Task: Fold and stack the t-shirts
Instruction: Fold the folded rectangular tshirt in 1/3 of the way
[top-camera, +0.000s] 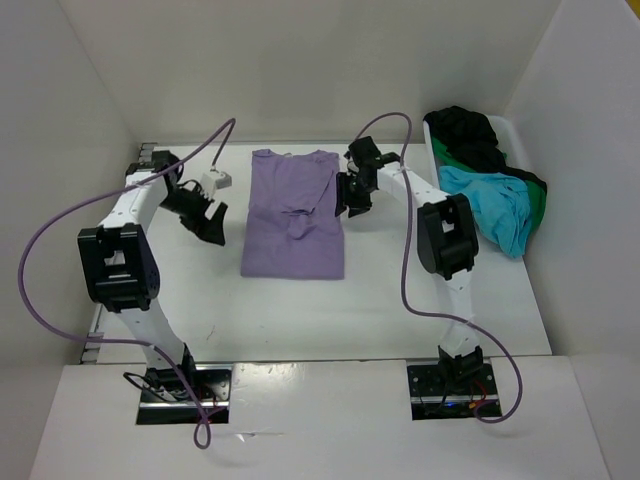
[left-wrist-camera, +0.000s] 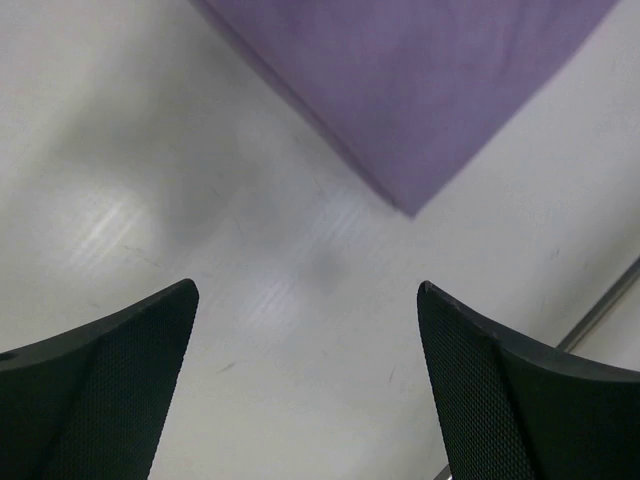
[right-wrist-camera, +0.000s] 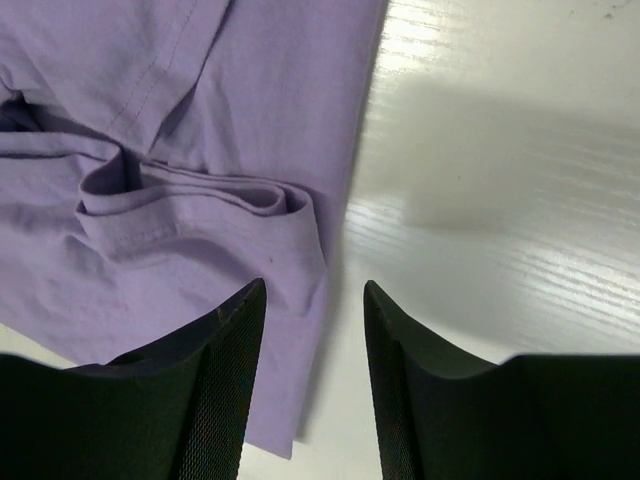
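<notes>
My left gripper (left-wrist-camera: 307, 290) stood wide open and empty above the bare table (top-camera: 200, 300), just off the left edge of the lavender t-shirt (top-camera: 294, 222), which lay spread flat at the table's centre with one sleeve folded in across its chest. My right gripper (right-wrist-camera: 314, 290) hung over the shirt's right edge beside that bunched sleeve, its jaws narrowly parted and gripping nothing. The black t-shirt (top-camera: 465, 130), turquoise t-shirt (top-camera: 490, 205) and green t-shirt (top-camera: 537, 205) sat heaped in the white bin (top-camera: 436, 150) at the far right.
</notes>
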